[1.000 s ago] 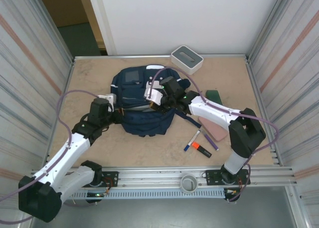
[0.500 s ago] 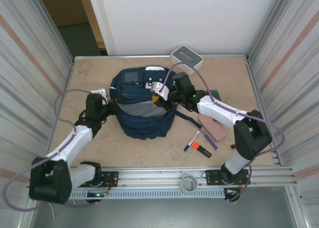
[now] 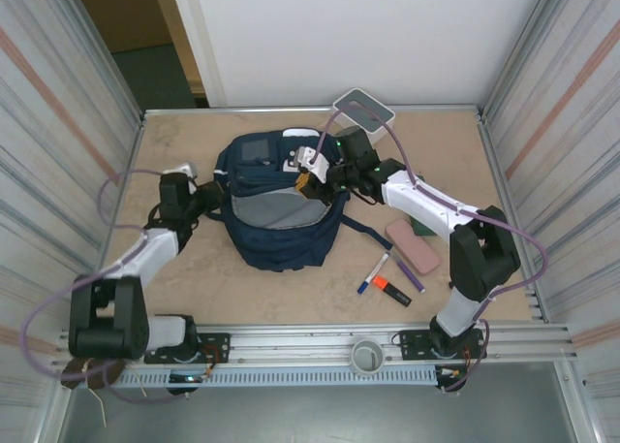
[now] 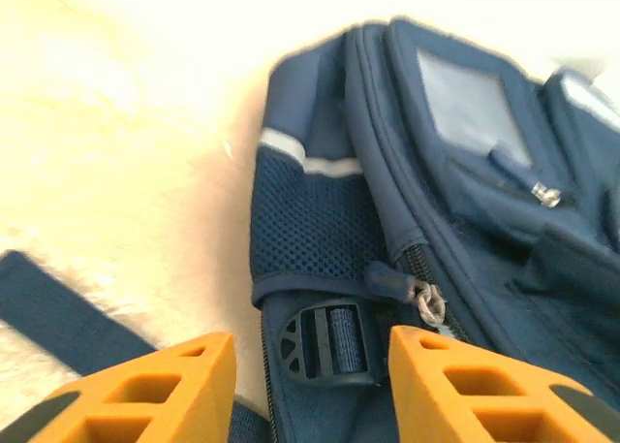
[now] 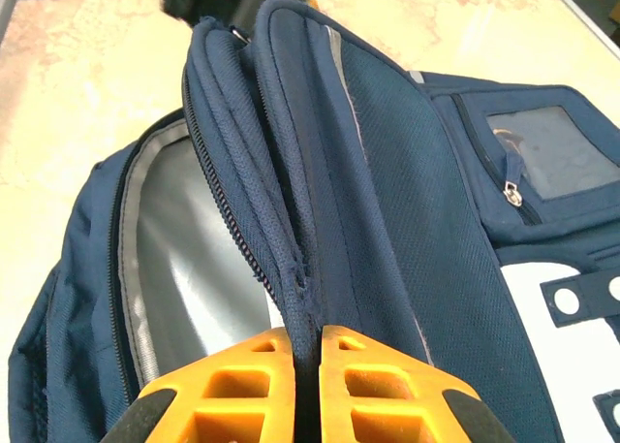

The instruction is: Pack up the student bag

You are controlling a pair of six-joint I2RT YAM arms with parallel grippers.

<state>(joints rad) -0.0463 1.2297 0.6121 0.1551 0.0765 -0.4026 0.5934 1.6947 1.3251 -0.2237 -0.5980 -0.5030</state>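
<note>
The student bag point(image 3: 281, 247), a navy backpack, lies mid-table with its main compartment unzipped and grey lining point(image 3: 276, 211) showing. My right gripper point(image 3: 308, 181) is shut on the edge of the bag's front flap and holds it up and back; in the right wrist view the flap's hem point(image 5: 302, 288) is pinched between the orange fingers point(image 5: 368, 385), beside the lining point(image 5: 194, 259). My left gripper point(image 3: 207, 195) stands open at the bag's left side. In the left wrist view its jaws point(image 4: 310, 365) straddle a black strap buckle point(image 4: 325, 342) without touching it, next to a zipper pull point(image 4: 426, 300).
A white-grey box point(image 3: 363, 110) stands at the back edge. To the right of the bag lie a pink case point(image 3: 414, 248), a blue-tipped marker point(image 3: 372, 274), a purple pen point(image 3: 408, 272) and an orange highlighter point(image 3: 392, 290). A dark green object point(image 3: 420, 226) lies partly under the right arm.
My left gripper let go of the bag's left side, opened and drew back to the left. My right gripper pulled the flap farther back, widening the opening onto the grey lining.
</note>
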